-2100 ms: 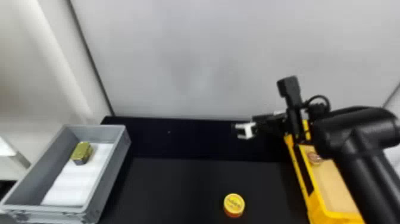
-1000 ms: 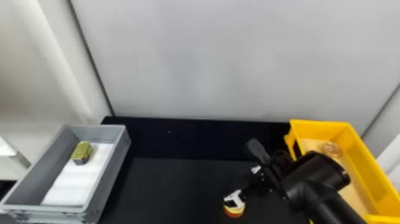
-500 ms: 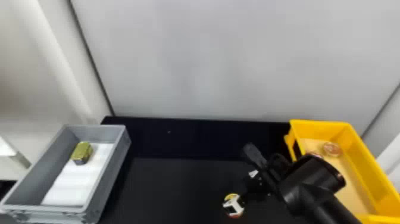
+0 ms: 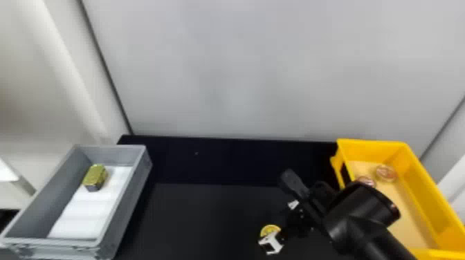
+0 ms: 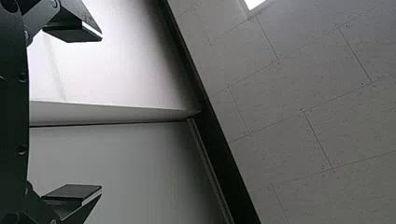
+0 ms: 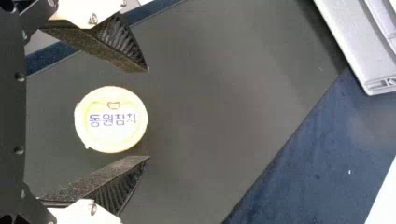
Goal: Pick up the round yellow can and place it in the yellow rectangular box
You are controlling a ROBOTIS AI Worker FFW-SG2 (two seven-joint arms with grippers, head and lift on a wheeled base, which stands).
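The right pincer (image 6: 149, 114), spread wide, straddles the round yellow can (image 6: 111, 119) — a gap shows either side, so closing should grip it.

In the head view the light is soft and even over the pale wall (image 4: 242, 69), while the black table (image 4: 207, 217) is very dark and gives few details. In the left wrist view a ceiling lamp (image 5: 254, 3) is burned to pure white, but the ceiling (image 5: 299, 79) itself is rather dim. In the right wrist view the lid of the round yellow can (image 6: 112, 135) is very bright, almost washed out, and a weak sheen lies on the table.
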